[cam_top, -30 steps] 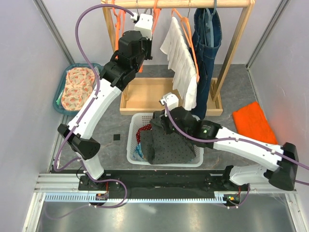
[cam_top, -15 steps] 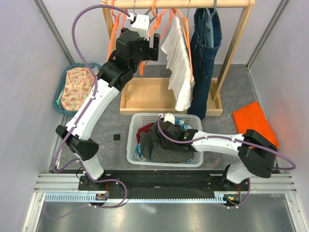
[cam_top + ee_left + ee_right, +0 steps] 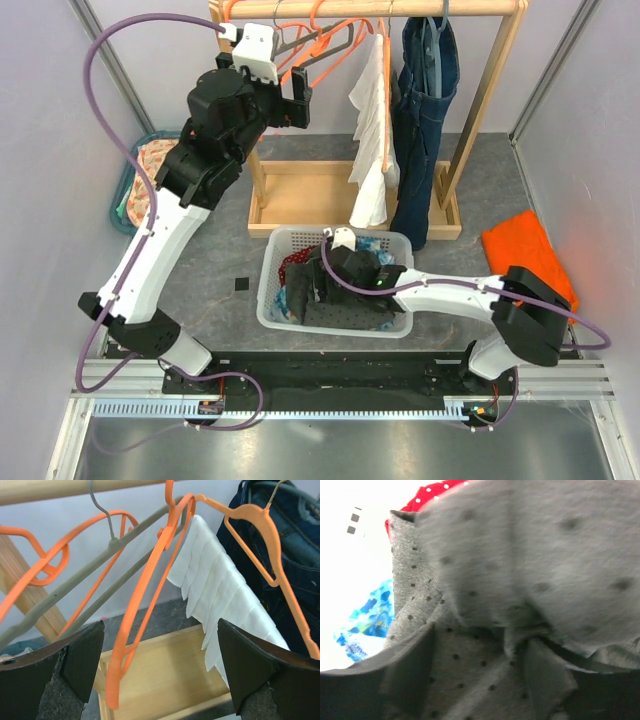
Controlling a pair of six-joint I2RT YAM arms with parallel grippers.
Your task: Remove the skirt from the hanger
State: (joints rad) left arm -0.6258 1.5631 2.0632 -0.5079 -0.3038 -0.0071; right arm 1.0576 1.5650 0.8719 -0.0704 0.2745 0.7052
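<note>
The grey dotted skirt [image 3: 345, 305] is seen lying bunched in the white basket [image 3: 268, 290], off every hanger, over red and blue clothes. The right gripper [image 3: 325, 278] is sunk into it, fingers apart with a fold of cloth between them. The task is judged almost done. Before the right arm is raised, that fold should be freed fully, and the lift should be made straight up so no cloth is dragged over the rim. The left gripper [image 3: 160, 670] is held wide apart and empty just below the bare orange hanger [image 3: 145, 615] and grey hanger [image 3: 100, 575]; snagging either should be avoided.
</note>
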